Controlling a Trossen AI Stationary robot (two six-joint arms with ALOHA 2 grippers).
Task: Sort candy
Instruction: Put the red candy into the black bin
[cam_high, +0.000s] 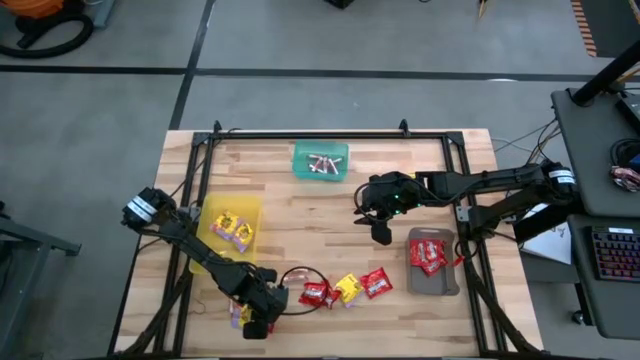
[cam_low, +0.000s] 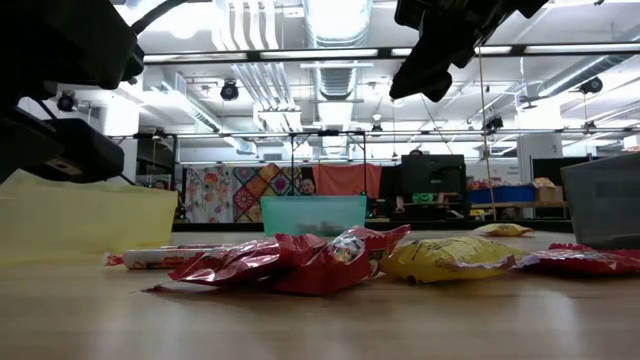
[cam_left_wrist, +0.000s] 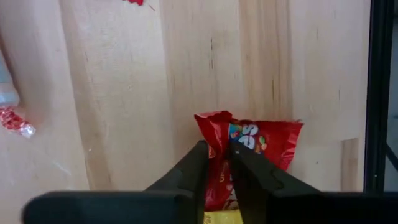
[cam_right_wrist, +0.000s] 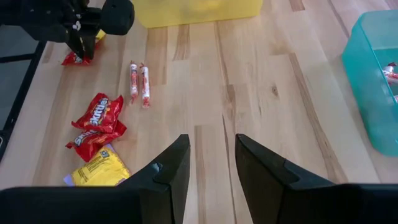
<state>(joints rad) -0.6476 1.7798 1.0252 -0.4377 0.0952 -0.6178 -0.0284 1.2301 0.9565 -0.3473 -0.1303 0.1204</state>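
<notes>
My left gripper (cam_left_wrist: 219, 149) is near the table's near edge (cam_high: 258, 325), shut on a shiny red packet (cam_left_wrist: 261, 140); a yellow packet (cam_left_wrist: 217, 216) shows just beneath the fingers. Loose on the wood lie three red packets (cam_high: 315, 293) (cam_high: 376, 283), some yellow ones (cam_high: 347, 288) and two pinkish rolls (cam_right_wrist: 140, 82). The yellow tray (cam_high: 215, 250) holds yellow packets, the green tray (cam_high: 320, 150) rolls, the grey tray (cam_high: 433, 285) red packets. My right gripper (cam_right_wrist: 208, 146) hangs open above the table's middle (cam_high: 378, 228), touching nothing. My left gripper pinches the red packet between its two fingers at the crumpled part near one edge (cam_left_wrist: 225, 140). The fingers (cam_left_wrist: 198, 165) come from above, pointing down. Most of the packet spreads out beyond the fingertips; whether it is lifted off the wood I cannot tell.
A black frame rail (cam_left_wrist: 379, 93) runs along the table's edge close to my left gripper. A dark cable loop (cam_high: 300, 272) lies by the loose candy. Bare wood (cam_right_wrist: 261, 93) stretches between the green tray (cam_right_wrist: 379, 81) and the rolls.
</notes>
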